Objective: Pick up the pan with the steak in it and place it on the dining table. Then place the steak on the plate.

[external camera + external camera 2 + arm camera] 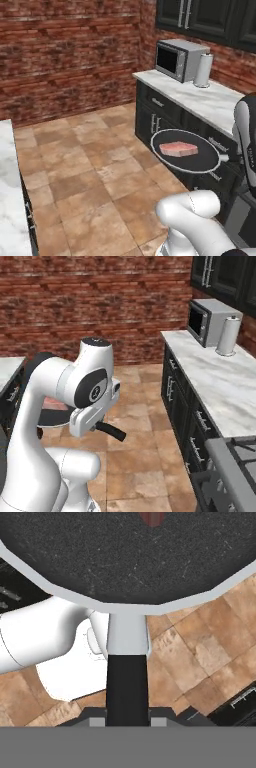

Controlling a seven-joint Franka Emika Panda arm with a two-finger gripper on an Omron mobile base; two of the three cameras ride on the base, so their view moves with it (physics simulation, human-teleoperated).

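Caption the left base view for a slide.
Pan carrying the steak, held by its handle above the tile floor beside the marble counter with microwave.

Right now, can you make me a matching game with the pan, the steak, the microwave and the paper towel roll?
Things:
1. pan
2. steak
3. microwave
4. paper towel roll

Descriptions:
A. silver box at the back of the marble counter
B. pink-red slab lying in the pan
C. held up over the tile floor by its black handle
D. white, standing upright beside the microwave

Pairs: 1-C, 2-B, 3-A, 4-D
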